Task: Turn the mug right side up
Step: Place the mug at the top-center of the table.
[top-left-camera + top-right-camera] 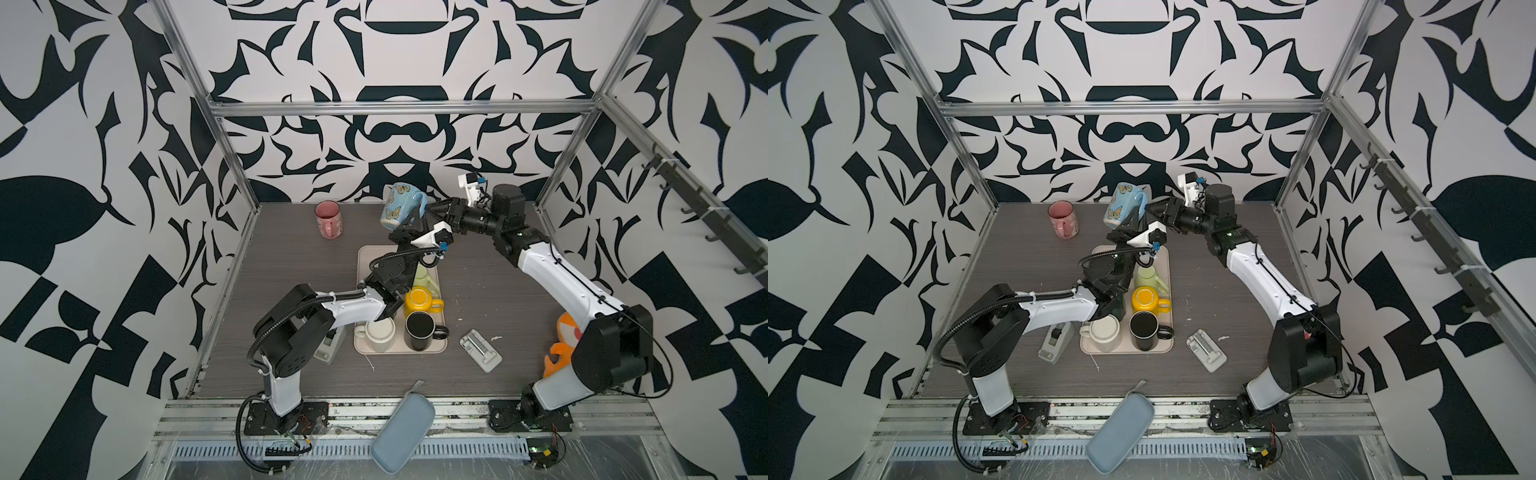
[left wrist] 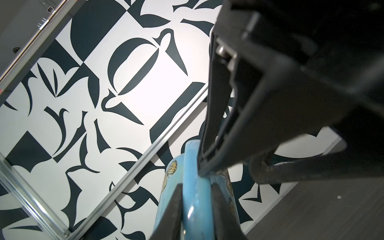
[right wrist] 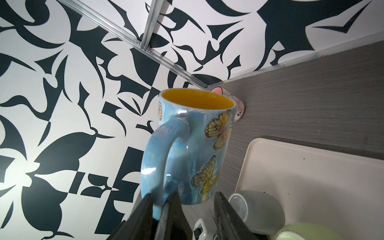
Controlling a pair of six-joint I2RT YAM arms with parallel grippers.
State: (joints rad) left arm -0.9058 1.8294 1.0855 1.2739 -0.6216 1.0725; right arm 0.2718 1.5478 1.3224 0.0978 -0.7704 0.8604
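Observation:
The blue butterfly mug (image 1: pixel 399 205) (image 1: pixel 1121 203) hangs tilted in the air over the back of the table, with its mouth end higher than its base. Its yellow inside shows in the right wrist view (image 3: pixel 197 100). My left gripper (image 1: pixel 415 222) (image 2: pixel 197 187) reaches up from below and is shut on the mug's handle (image 2: pixel 196 199), one finger on each side. My right gripper (image 1: pixel 430 208) (image 3: pixel 184 205) comes in from the right and stands open around the lower handle. One finger lies against the handle and the other is well apart.
A beige tray (image 1: pixel 374 255) under the arms holds green (image 1: pixel 424 278), yellow (image 1: pixel 419 301), black (image 1: pixel 419 330) and white (image 1: pixel 380 334) mugs. A pink mug (image 1: pixel 328 218) stands upright at the back left. A white plastic piece (image 1: pixel 480 349), an orange toy (image 1: pixel 561 345) and a blue pouch (image 1: pixel 403 432) lie nearer the front.

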